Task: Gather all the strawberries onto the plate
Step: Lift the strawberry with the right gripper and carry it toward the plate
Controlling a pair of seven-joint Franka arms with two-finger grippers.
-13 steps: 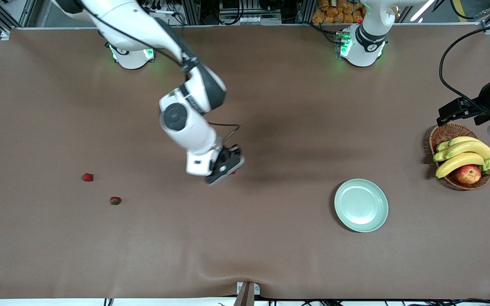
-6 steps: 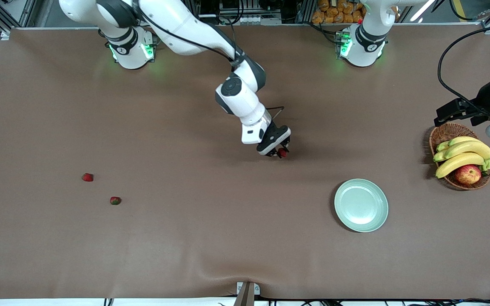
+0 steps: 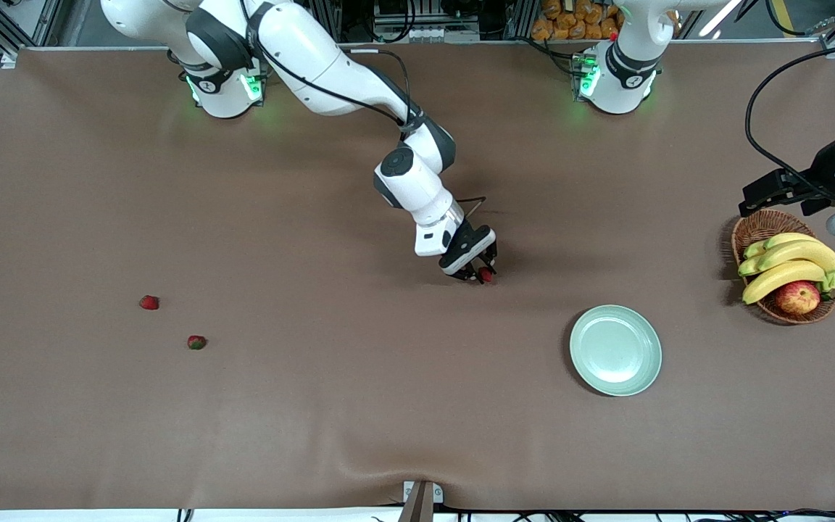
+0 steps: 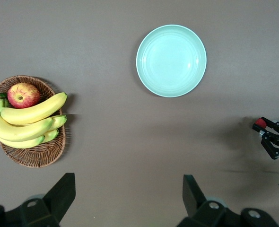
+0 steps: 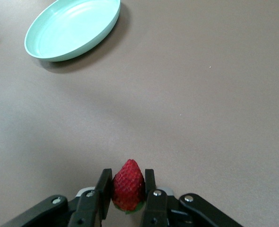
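Since a second ago right arm has swung from the mid-table area toward the left arm's end, carrying its berry; over the last half second it only creeps a bit more toward the plate. Right gripper point(image 3: 485, 275) jaws are closed on a strawberry point(image 5: 128, 185), pinched at both sides, tip pointing out past the fingertips, green cap tucked back between the fingers. Held strawberry also shows from the left wrist view, small red spot in the far gripper. Bare brown table point(image 3: 388, 406) lies directly under the jaws, nothing else close.

Outward: plate point(image 3: 615, 350) sits ahead of the jaws, well apart, toward the left arm's end and nearer the front camera. Looks empty. Two more strawberries, one point(image 3: 148, 302) and another point(image 3: 196, 342), lie on the table well away from the jaws toward the right arm's end, near each other, not touching.

Left gripper point(image 4: 125, 201) hangs high above the table near the wicker basket point(image 3: 757, 229) of bananas point(image 3: 787, 264) and an apple point(image 3: 798, 296); its jaws stand spread wide, holding nothing, arm waiting.

Step, my read: setting first berry down on the bare table short of the plate, none delivered yet. Next the jaws open right here, leaving the berry on the table. Two other berries remain after.
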